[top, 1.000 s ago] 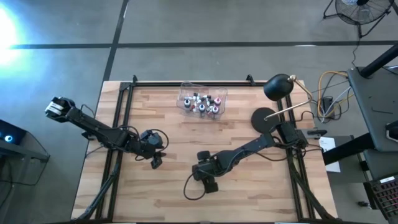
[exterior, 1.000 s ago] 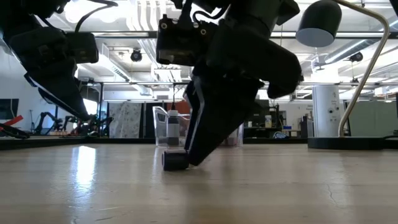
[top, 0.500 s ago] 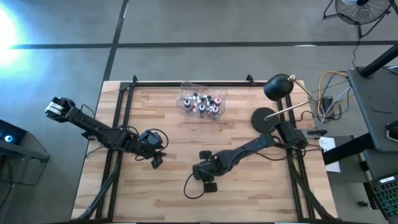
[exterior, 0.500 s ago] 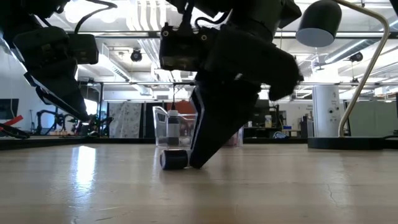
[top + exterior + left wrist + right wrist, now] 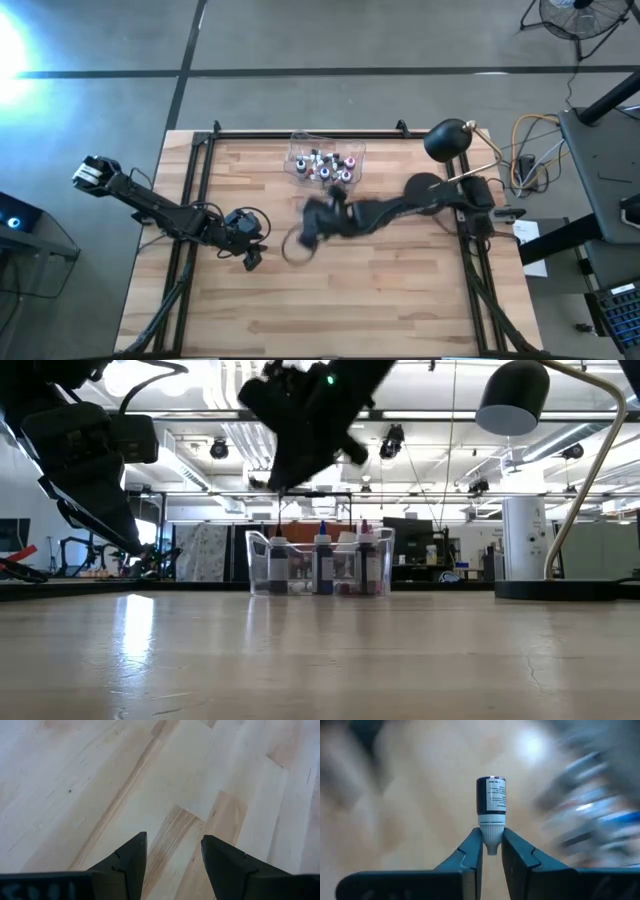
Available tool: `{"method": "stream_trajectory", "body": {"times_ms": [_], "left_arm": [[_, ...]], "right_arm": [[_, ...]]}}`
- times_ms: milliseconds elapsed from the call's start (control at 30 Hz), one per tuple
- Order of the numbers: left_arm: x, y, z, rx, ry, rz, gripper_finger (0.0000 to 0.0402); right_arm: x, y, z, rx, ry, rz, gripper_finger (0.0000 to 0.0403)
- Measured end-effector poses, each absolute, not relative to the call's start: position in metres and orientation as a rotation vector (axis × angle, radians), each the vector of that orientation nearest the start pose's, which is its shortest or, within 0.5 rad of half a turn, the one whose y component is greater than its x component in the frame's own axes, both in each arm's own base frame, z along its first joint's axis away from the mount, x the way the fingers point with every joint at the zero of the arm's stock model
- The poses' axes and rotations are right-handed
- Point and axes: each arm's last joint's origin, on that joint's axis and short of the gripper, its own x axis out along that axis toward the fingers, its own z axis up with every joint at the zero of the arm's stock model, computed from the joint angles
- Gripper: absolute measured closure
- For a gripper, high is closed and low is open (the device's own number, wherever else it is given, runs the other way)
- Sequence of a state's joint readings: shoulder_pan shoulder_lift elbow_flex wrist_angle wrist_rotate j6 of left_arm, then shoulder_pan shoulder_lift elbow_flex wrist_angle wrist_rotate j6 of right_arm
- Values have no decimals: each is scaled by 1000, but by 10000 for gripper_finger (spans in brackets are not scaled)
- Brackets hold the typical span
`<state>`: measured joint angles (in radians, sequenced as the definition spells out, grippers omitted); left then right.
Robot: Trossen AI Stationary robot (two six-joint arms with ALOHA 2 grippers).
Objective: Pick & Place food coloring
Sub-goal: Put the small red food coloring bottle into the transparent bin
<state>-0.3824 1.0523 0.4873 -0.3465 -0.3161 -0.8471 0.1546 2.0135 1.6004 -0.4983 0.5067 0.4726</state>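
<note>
A light wooden table (image 5: 400, 290) stands on a grey concrete floor (image 5: 300, 40) crossed by dark lines. A black desk lamp (image 5: 446, 140) with a round base sits at the table's right side. A fan (image 5: 580, 18) stands in the upper right corner, with cables (image 5: 530, 150) nearby. Across the table, a large open hall shows white ceiling pipes, hanging lights (image 5: 220, 448) and a white pillar (image 5: 525, 540).
</note>
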Motion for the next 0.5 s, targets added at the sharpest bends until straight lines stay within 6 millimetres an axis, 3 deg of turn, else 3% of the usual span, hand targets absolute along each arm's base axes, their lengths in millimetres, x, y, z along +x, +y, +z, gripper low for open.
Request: {"method": "stream_trajectory", "body": {"times_ms": [100, 200, 367, 500], "left_arm": [[176, -61, 177, -482, 812, 298, 239], [176, -61, 177, -482, 812, 298, 239], [176, -61, 177, -482, 811, 297, 239], [176, -61, 177, -483, 811, 297, 239]], "right_arm": [[429, 21, 262, 135, 634, -697, 361], [416, -19, 284, 238, 594, -845, 357], [399, -87, 285, 584, 649, -935, 338], [396, -111, 282, 637, 677, -910, 301]]}}
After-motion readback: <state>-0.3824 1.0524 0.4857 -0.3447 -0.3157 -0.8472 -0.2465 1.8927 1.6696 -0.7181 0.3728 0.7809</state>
